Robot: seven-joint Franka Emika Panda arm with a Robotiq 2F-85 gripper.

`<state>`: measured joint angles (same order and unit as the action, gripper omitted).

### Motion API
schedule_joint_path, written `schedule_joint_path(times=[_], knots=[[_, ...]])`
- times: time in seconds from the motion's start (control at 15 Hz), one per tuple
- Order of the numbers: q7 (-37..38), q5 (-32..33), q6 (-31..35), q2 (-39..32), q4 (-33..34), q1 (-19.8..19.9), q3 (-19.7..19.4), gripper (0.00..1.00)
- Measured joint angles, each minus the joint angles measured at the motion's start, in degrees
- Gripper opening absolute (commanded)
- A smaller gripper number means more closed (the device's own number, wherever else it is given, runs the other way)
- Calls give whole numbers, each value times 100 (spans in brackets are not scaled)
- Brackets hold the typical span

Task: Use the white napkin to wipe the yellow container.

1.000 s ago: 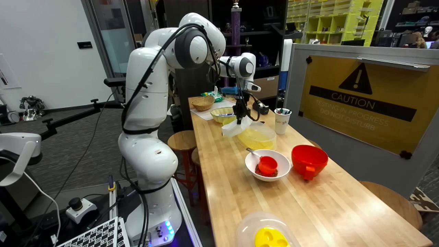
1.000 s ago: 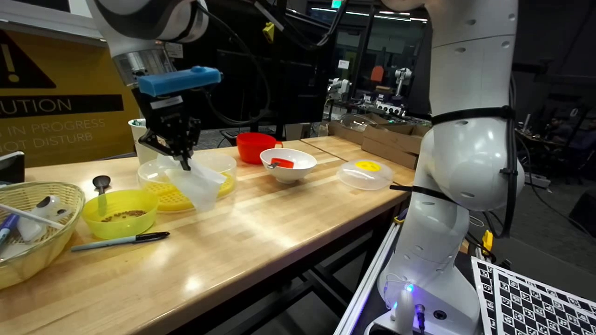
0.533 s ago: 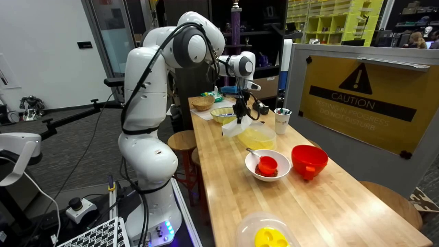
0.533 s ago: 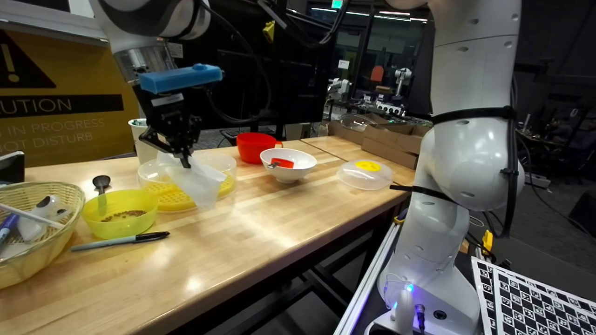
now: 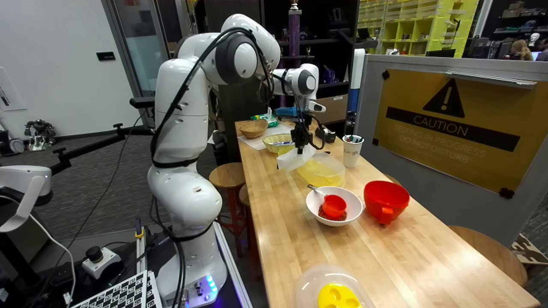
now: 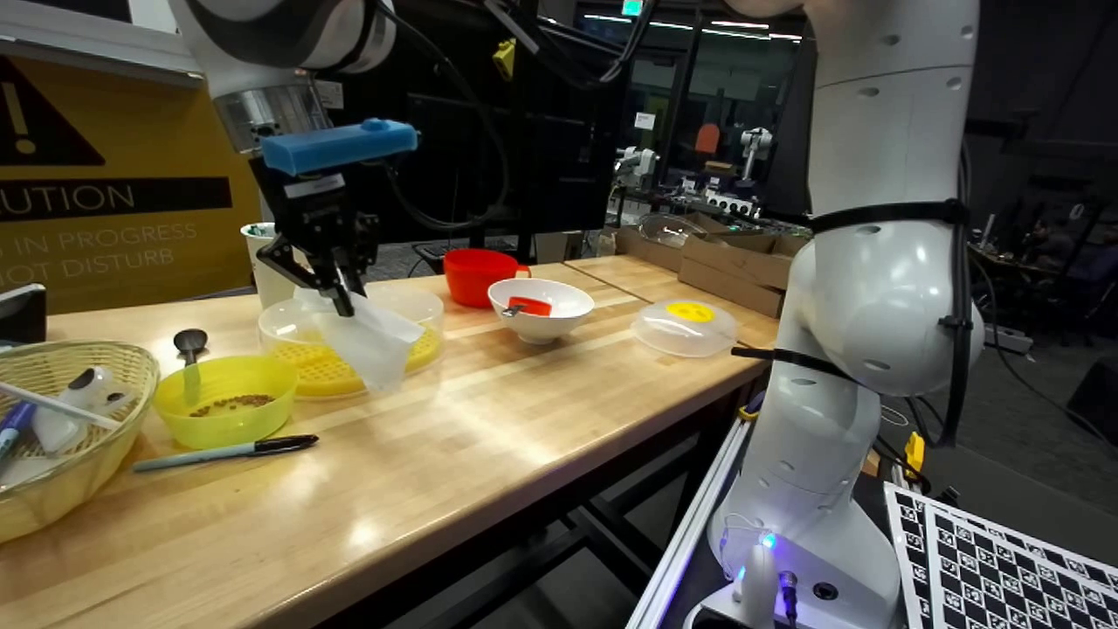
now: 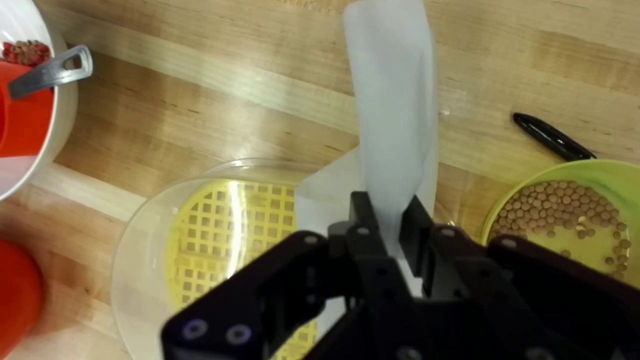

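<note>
White napkin (image 6: 371, 341): crumpled, at the tip of the gripper (image 7: 389, 210); part of it is above the yellow container (image 6: 314, 367), part reaches past the container's rim. Whether its lowest corner touches the wooden table (image 6: 419, 489) cannot be told.
Jaws: a little apart, with a fold of the napkin in the narrow gap between them; whether they press on it cannot be told.
Gripper pose: black, pointing down over the container's edge, at the end of the white robot arm (image 5: 184, 141).
Yellow container: low, wide and round, upright on the table, with clear walls and a yellow grid inside, partly covered by the napkin in the wrist view.
Bright yellow bowl (image 6: 223, 430): near the container, holding brown pellets (image 7: 550, 210).
Marker (image 6: 223, 452): lying near that bowl, with a black cap.
Dark spoon (image 6: 190, 340): by the same bowl.
Pale woven basket (image 6: 87, 480): at the edge of an exterior view, holding pens (image 6: 17, 425) and white objects (image 6: 61, 428).
White bowl (image 6: 543, 330): across the container from the bright yellow bowl, holding red-brown bits (image 7: 27, 52) and a red scoop (image 5: 334, 206) whose metal handle (image 7: 52, 75) crosses the rim.
Red bowl (image 5: 393, 207): just beside the white bowl, with a red handle.
White cup (image 5: 350, 155): upright near the container, printed Google, holding slim coloured items (image 5: 352, 138).
Clear dome (image 6: 668, 336): well apart from the container, with a bright yellow patch (image 6: 690, 311).
</note>
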<state>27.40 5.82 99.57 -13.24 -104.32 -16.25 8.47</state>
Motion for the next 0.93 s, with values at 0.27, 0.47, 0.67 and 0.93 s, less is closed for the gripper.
schedule_joint_path(times=[0.27, 0.47, 0.67, 0.93], knots=[[0, 4, 0, 4, 0, 13, -3, 79], [1, 6, 0, 16, 0, 26, -11, 98], [3, 6, 0, 55, 0, 81, -34, 100], [15, 78, 0, 231, -8, 191, -77, 100]])
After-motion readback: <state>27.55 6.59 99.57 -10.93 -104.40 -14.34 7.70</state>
